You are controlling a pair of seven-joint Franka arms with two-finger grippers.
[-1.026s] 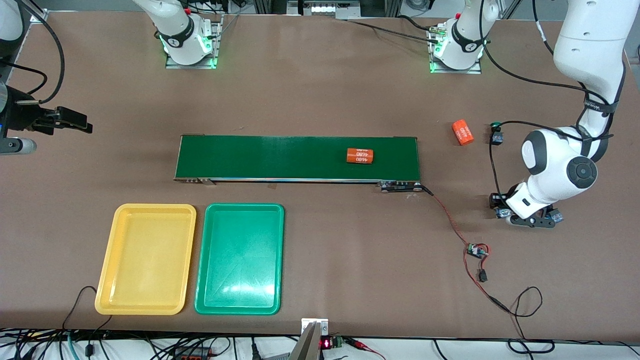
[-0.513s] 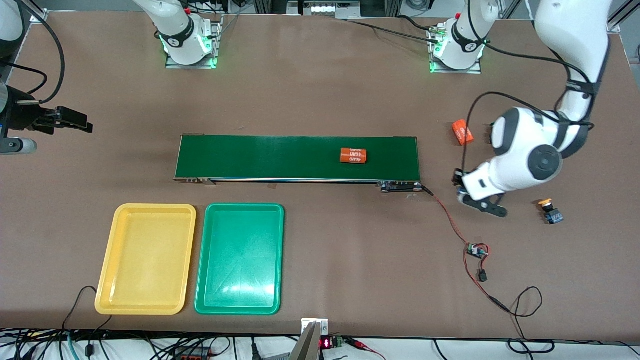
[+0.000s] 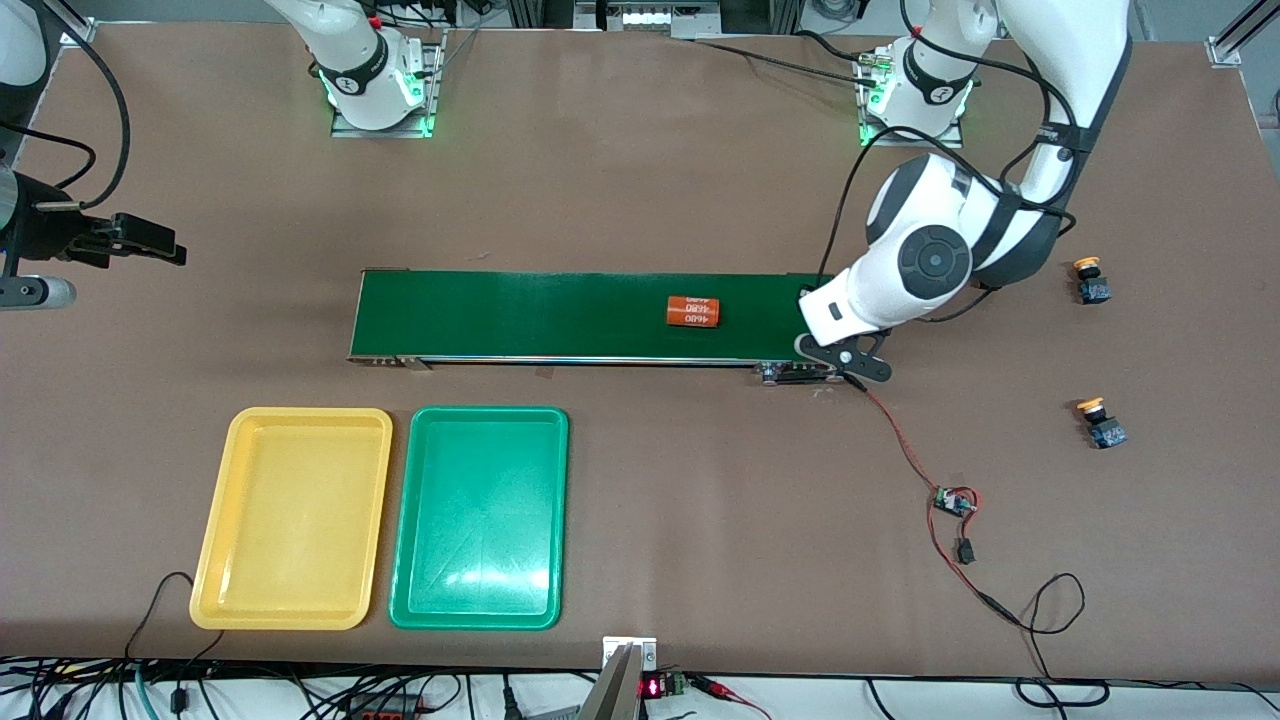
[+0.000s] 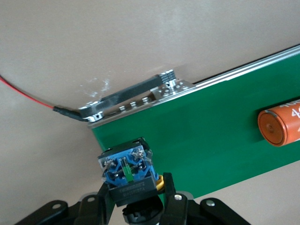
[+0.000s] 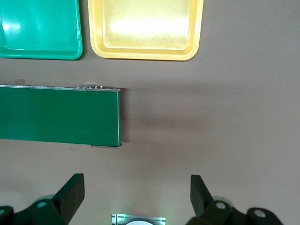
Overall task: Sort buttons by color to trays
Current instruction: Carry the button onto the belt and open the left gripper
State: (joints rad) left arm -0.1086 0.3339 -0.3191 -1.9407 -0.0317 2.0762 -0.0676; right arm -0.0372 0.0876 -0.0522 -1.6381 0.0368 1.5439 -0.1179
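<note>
Both shallow plastic trays, yellow tray and green tray, lie bare on the tabletop, so no button is sorted yet. The long dark-green conveyor belt carries 1 orange cylinder. The left end effector, over the belt's end toward the left arm, clamps a blue-bodied push-button. The right end effector waits with fingers spread wide. 2 yellow-capped buttons remain near the left arm's end.

The left gripper hangs over the conveyor belt's end toward the left arm; a button sits between its fingers; a cylinder lies on the belt near it; two trays lie side by side well apart from it, nearer the front camera; two more buttons rest on the table toward the left arm's end; the right gripper waits over bare table, past the belt's other end.
</note>
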